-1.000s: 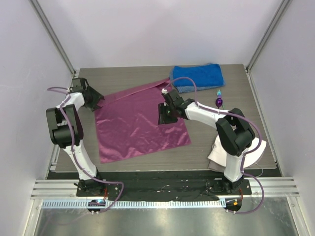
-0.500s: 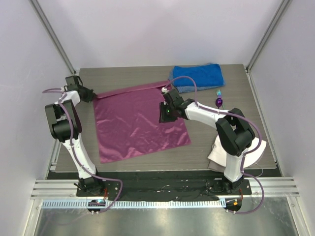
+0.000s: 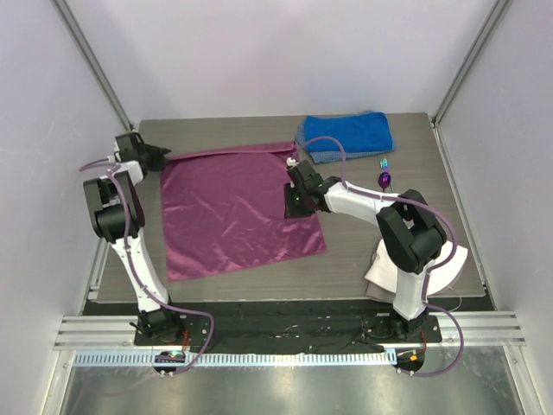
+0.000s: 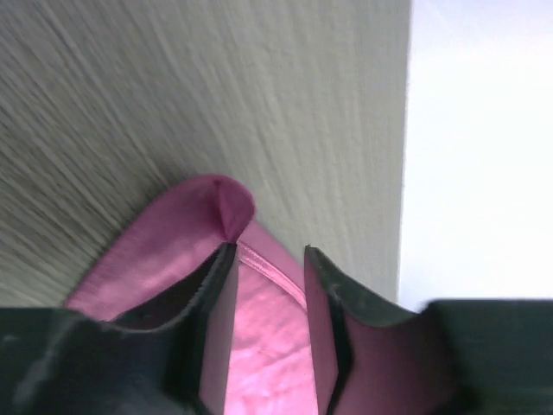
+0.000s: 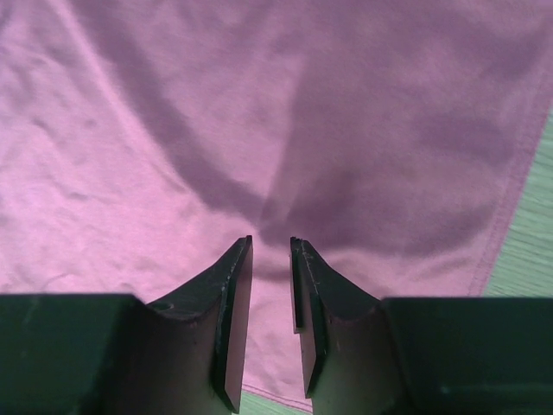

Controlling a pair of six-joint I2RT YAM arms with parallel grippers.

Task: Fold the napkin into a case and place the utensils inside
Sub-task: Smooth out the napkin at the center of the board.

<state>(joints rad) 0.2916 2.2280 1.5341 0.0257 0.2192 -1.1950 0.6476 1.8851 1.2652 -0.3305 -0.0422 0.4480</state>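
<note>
The magenta napkin (image 3: 233, 216) lies spread out almost flat on the table, with no case folded into it. My left gripper (image 3: 160, 156) is at its far left corner. In the left wrist view that gripper (image 4: 268, 251) is open, its jaws on either side of the napkin's hem (image 4: 259, 346), and the corner tip (image 4: 220, 203) is curled over. My right gripper (image 3: 294, 206) is low over the napkin's right part. Its jaws (image 5: 270, 240) stand a narrow gap apart, with creases in the napkin (image 5: 259, 104) running to their tips. The purple spoon (image 3: 384, 179) and teal fork (image 3: 384, 163) lie to the right.
A thick blue towel (image 3: 346, 134) lies at the back right, just beyond the napkin's far right corner. A white cloth (image 3: 432, 268) sits at the front right under the right arm. The table's left edge (image 4: 404, 130) is close beside the left gripper.
The left gripper drew the napkin's far left corner back and to the left, flattening the raised far strip, then opened. The whole napkin slid left. The right jaws narrowed.
</note>
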